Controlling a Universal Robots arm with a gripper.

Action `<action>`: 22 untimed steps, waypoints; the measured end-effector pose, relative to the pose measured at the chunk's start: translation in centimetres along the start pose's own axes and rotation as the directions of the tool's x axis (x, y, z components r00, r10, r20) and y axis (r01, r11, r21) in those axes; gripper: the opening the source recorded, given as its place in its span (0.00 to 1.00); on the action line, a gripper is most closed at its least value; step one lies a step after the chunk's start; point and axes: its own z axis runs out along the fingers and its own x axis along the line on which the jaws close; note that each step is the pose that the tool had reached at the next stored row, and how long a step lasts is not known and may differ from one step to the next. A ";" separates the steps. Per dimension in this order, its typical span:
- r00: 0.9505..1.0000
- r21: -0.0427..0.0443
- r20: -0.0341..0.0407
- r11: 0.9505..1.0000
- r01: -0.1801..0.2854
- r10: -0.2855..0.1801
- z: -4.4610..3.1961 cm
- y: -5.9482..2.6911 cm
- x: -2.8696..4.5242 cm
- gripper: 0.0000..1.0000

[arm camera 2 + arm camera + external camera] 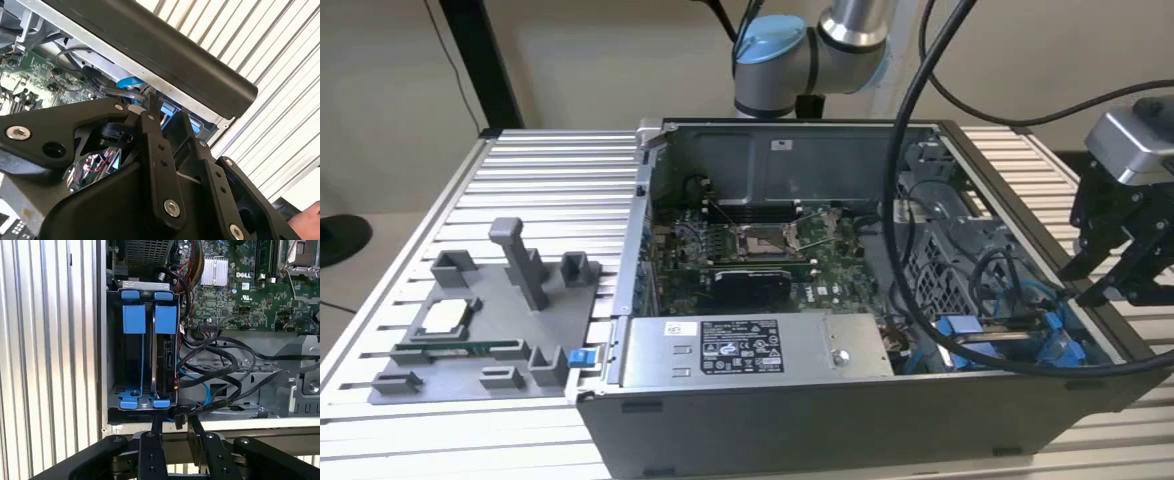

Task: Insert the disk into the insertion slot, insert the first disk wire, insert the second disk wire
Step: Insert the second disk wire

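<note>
The fingers [152, 440] stood slightly spread, a black wire plug [180, 421] between them, near the bay's end. The disk [166, 362] sat edge-on in the insertion slot [114, 365], inside the open computer case [787, 420] on the slatted desk [547, 170].

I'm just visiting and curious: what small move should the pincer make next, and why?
Probably close on the wire plug, as the disk already sits in the insertion slot; the pincer hovers at its end beside what looks like a black wire plug.
</note>
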 end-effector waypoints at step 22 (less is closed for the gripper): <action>0.994 0.001 0.071 0.997 0.077 -0.077 1.25 -0.01 0.16 1.00</action>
